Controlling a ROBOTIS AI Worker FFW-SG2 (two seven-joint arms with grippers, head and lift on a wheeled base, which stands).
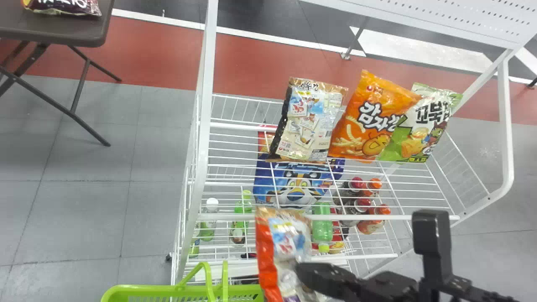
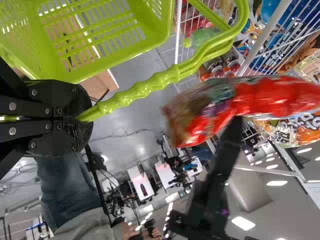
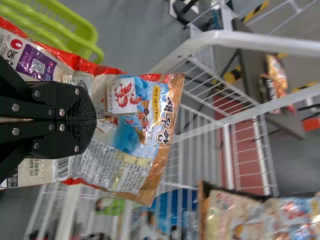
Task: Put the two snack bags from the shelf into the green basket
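Note:
In the head view my right gripper [image 1: 308, 274] is at the lower middle, holding a red and beige snack bag [image 1: 286, 245] in front of the shelf, just right of the green basket [image 1: 140, 289]. The right wrist view shows the right gripper [image 3: 92, 120] shut on that bag [image 3: 132, 107], which sticks out tilted. The left wrist view shows my left gripper [image 2: 85, 117] shut on the handle of the green basket [image 2: 107, 42]; the red bag [image 2: 240, 102] is beyond the handle. A beige and black bag [image 1: 308, 121] stands on the top shelf.
An orange bag [image 1: 369, 119] and a green and white bag [image 1: 423, 126] stand beside the beige one on the white wire rack [image 1: 201, 142]. Bottles and a blue bag [image 1: 293, 180] lie lower down. A brown table [image 1: 54, 31] with another bag stands at the back left.

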